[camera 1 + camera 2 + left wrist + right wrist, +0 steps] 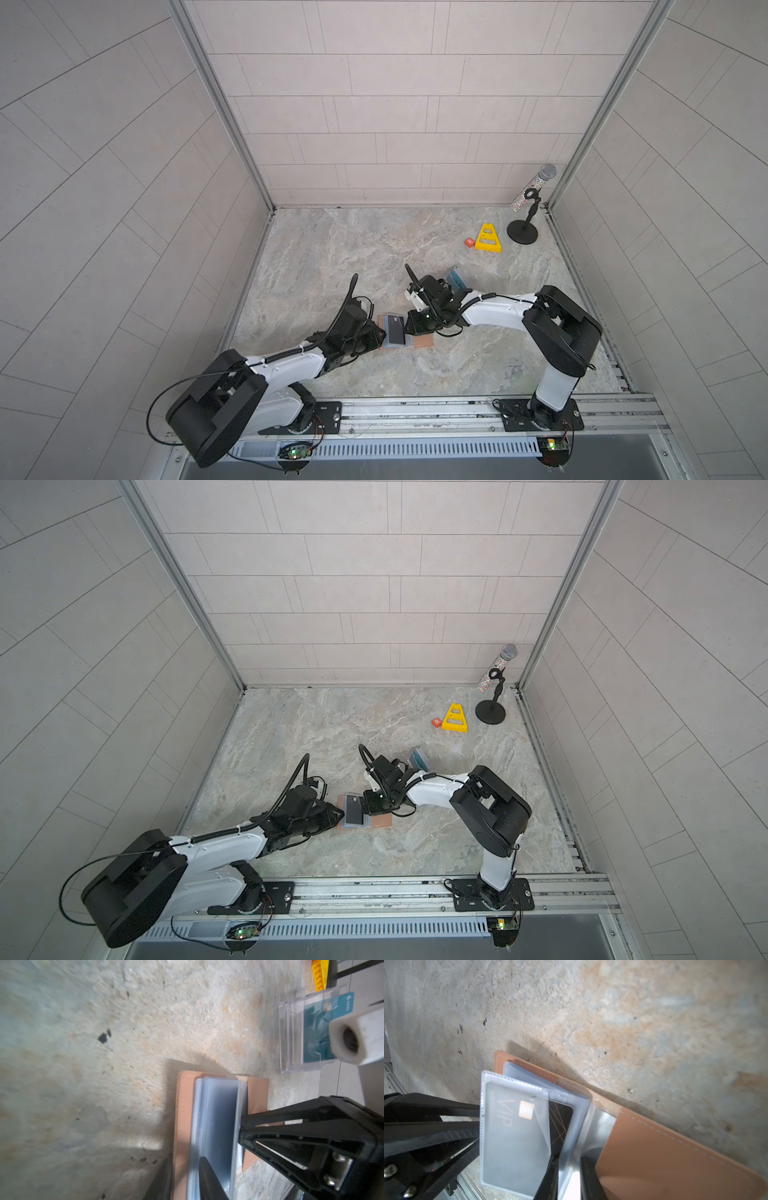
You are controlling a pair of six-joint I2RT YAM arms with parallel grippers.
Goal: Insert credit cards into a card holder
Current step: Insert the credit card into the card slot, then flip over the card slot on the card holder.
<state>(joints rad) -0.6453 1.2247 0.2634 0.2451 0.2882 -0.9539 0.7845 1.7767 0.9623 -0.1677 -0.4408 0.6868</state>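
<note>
One tan card holder (654, 1157) lies open on the table (332, 257) between two claws. One dark grey VIP card (562, 1120) sits partly inside a raised clear sleeve (512, 1157). One clear box (291, 1032) farther back holds teal cards (315, 1028); I cannot count them. The left claw (477, 1124) meets the sleeve's edge and the right claw (242, 1129) the opposite edge. I cannot tell whether either is clamped.

card holder (664, 1157): tan, open flat | dark VIP card (562, 1118): in sleeve | teal cards (318, 1028): upright
</note>
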